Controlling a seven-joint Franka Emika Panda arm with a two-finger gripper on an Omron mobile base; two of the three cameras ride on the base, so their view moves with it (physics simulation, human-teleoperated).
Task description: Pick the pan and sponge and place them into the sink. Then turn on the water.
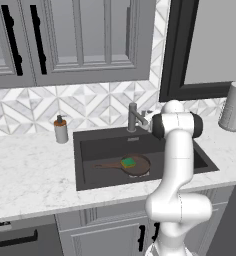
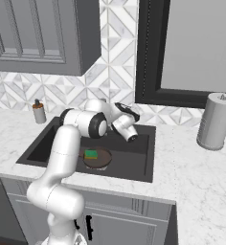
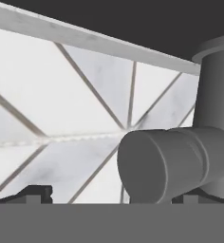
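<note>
The pan (image 1: 134,165) lies on the floor of the sink (image 1: 90,142), toward its front edge by the drain, with its thin handle pointing to the left wall, and the sponge (image 1: 128,162) rests inside the pan; both placing steps look done, so what remains is the water. The thing to handle now is the faucet (image 1: 134,118) at the middle of the sink's back edge: a rigid grey metal fitting, probably smooth and a little slippery, which should turn stiffly and not give under the fingers. The best place to work it seems to be the short round lever (image 3: 166,166) that sticks out sideways from the upright post, pushed or nudged near its free end for leverage. The arm reaches up from the base and bends forward over the sink, its hand turned toward the back edge. The gripper (image 2: 127,113) hovers just beside the faucet with its jaws spread wide and nothing between them; in the hand view the lever's end sits close ahead, between the two fingertips, with the tiled wall (image 3: 61,118) behind it.
</note>
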